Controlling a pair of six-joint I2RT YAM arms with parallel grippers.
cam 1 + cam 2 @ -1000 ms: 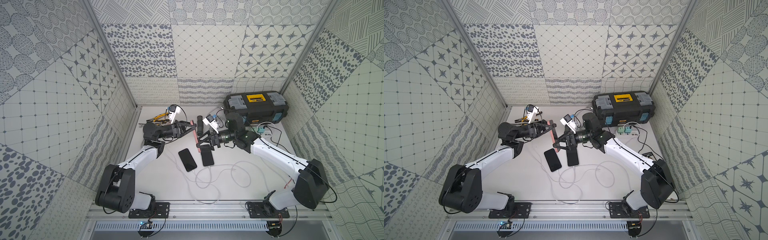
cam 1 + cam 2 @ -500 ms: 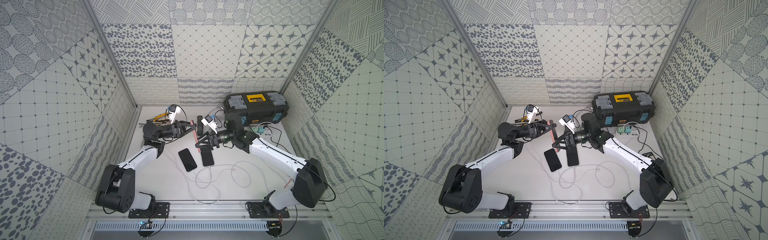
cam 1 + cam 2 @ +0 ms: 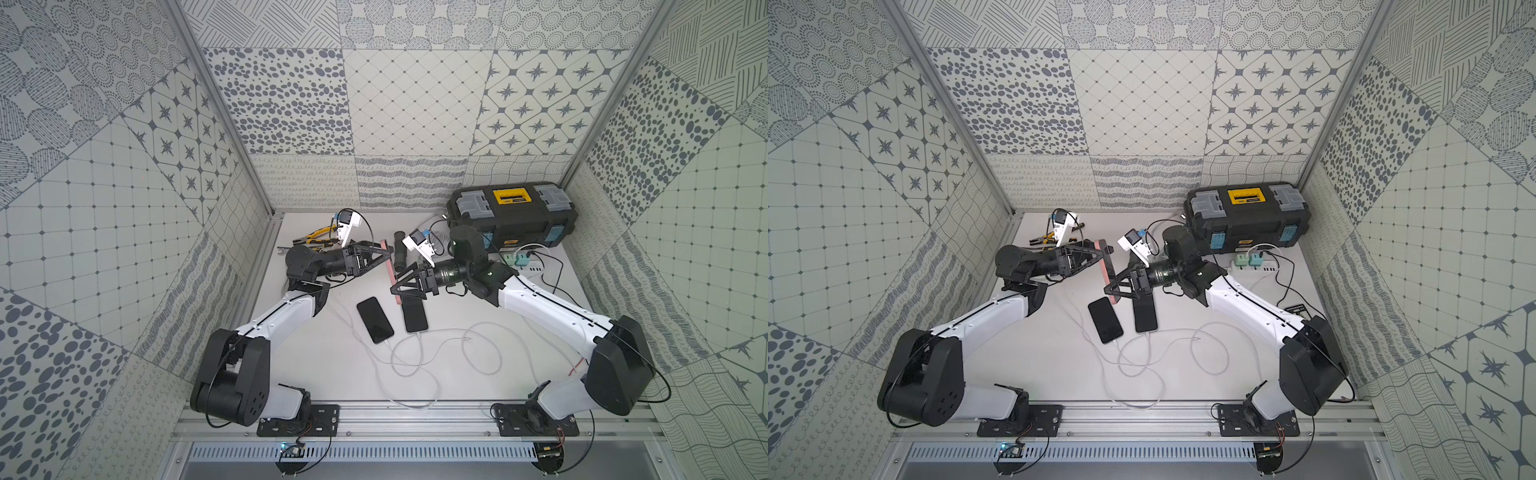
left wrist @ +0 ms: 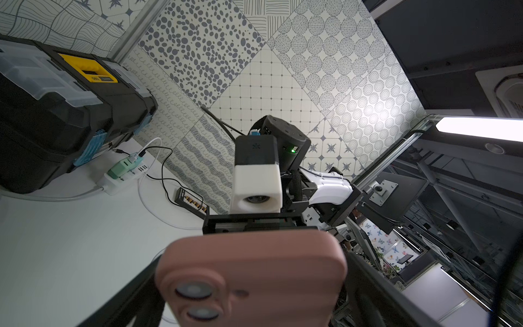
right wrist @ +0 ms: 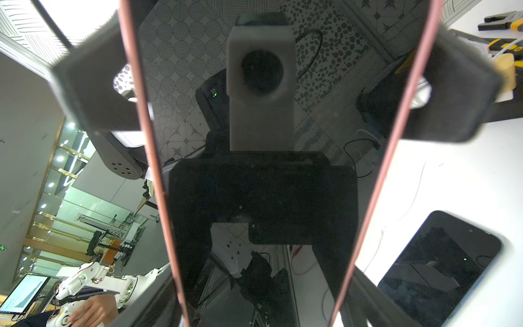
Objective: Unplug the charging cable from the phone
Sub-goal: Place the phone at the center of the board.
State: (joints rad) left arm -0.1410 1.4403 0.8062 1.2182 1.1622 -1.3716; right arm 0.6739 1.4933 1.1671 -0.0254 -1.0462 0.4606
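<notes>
A phone in a pink case (image 3: 390,270) (image 3: 1106,262) hangs on edge above the table between my two grippers. Its dark screen (image 5: 283,184) faces the right wrist camera. Its pink back with two lenses (image 4: 254,269) faces the left one. My right gripper (image 3: 398,286) (image 5: 260,283) is shut on the phone's long edges. My left gripper (image 3: 384,257) (image 4: 252,271) is shut on the phone, with a finger on either side of the lens end. White charging cables (image 3: 417,338) lie looped on the table. I see none attached to the pink phone.
Two black phones (image 3: 375,320) (image 3: 414,318) lie screen up below the grippers, each with a white cable at its near end. At the back are a black toolbox (image 3: 513,212), a power strip with green chargers (image 3: 521,262), yellow-handled pliers (image 3: 316,239) and a black ribbed cylinder (image 3: 400,253).
My right gripper has closed onto the pink phone's edges. My left gripper's fingers have stayed closed around its lens end. Both arms have barely moved.
</notes>
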